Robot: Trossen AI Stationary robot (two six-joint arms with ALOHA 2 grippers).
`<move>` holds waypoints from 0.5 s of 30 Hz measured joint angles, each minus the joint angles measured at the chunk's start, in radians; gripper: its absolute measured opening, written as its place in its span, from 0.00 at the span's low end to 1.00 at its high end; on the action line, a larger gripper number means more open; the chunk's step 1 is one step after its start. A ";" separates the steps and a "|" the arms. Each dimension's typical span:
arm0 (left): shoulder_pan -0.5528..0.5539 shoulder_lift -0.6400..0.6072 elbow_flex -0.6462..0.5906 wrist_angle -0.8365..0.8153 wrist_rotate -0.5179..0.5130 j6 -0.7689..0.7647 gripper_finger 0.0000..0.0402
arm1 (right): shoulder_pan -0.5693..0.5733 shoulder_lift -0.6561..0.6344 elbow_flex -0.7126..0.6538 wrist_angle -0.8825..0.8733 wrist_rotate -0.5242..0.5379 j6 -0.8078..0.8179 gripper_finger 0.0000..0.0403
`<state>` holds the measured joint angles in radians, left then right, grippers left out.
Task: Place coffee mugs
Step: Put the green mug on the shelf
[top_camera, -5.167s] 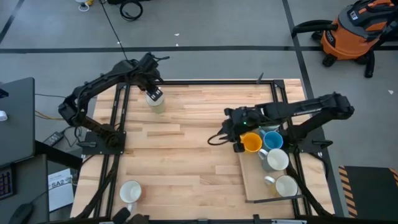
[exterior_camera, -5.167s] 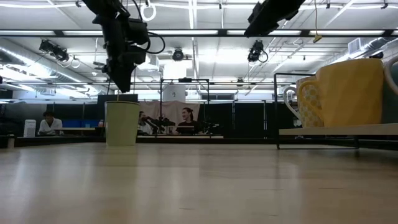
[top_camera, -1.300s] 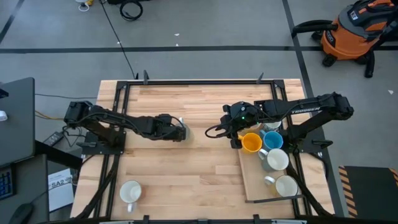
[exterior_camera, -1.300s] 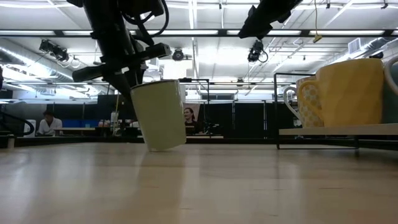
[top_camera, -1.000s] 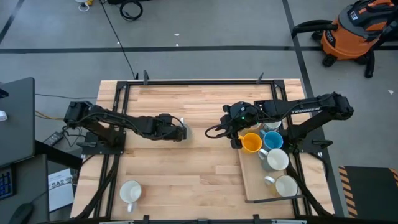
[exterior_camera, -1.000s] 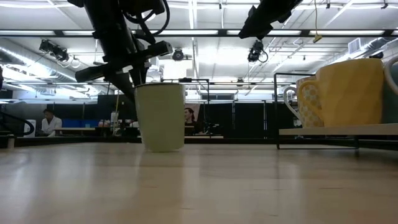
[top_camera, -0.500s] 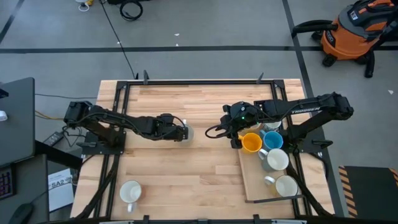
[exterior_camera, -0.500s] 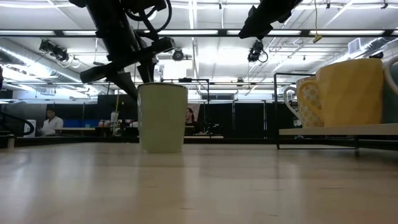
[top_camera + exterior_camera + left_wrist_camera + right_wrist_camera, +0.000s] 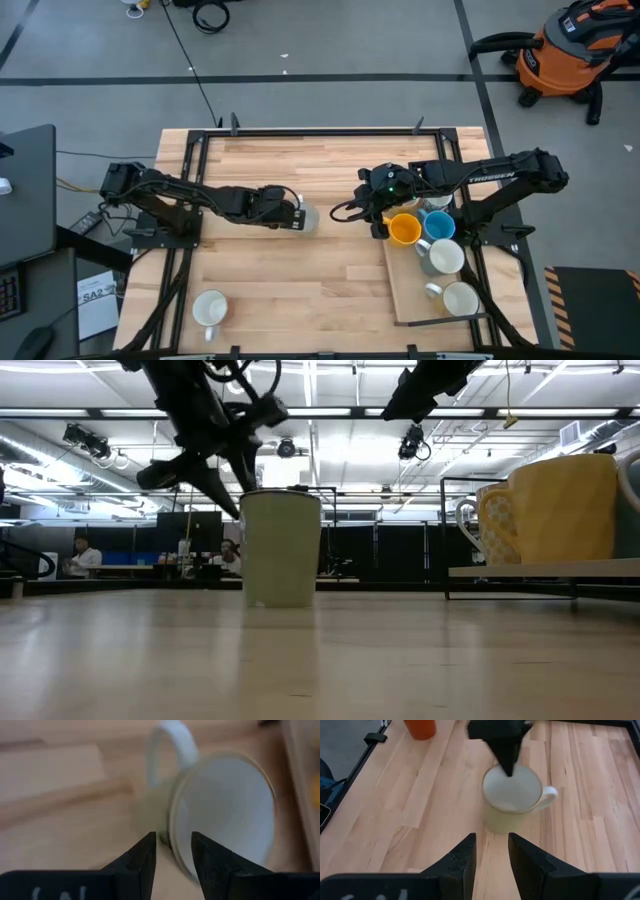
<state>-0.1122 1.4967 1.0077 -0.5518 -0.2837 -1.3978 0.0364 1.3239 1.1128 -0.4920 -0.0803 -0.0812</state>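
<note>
Starting at the left, the left claw (image 9: 293,216) sits low over the middle of the pale wooden surface (image 9: 330,280), its fingers parted astride the rim of a cream ceramic mug (image 9: 305,217) that stands upright there; they look clamped rather than released. The mug lies straight ahead of that claw, toward the right arm, its open mouth up and its handle (image 9: 549,795) sticking out sideways. Further right, the right claw (image 9: 375,215) waits just beyond, fingers parted and empty, pointing back at the mug. I judge the left arm much nearer, with the right claw well placed to take it next.
</note>
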 joint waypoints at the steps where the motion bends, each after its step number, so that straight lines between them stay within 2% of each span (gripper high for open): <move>1: -0.004 0.000 0.000 0.018 0.019 0.013 0.32 | 0.000 0.000 0.000 0.003 0.000 0.000 0.29; 7: -0.031 0.002 0.000 0.147 0.046 0.053 0.32 | 0.000 0.000 0.000 0.007 0.000 0.000 0.29; 15: -0.050 -0.004 0.000 0.287 0.048 0.220 0.32 | 0.000 0.000 0.000 0.056 0.005 0.110 0.29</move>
<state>-0.1626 1.4930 1.0077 -0.2648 -0.2357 -1.1777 0.0367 1.3239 1.1127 -0.4364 -0.0751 0.0288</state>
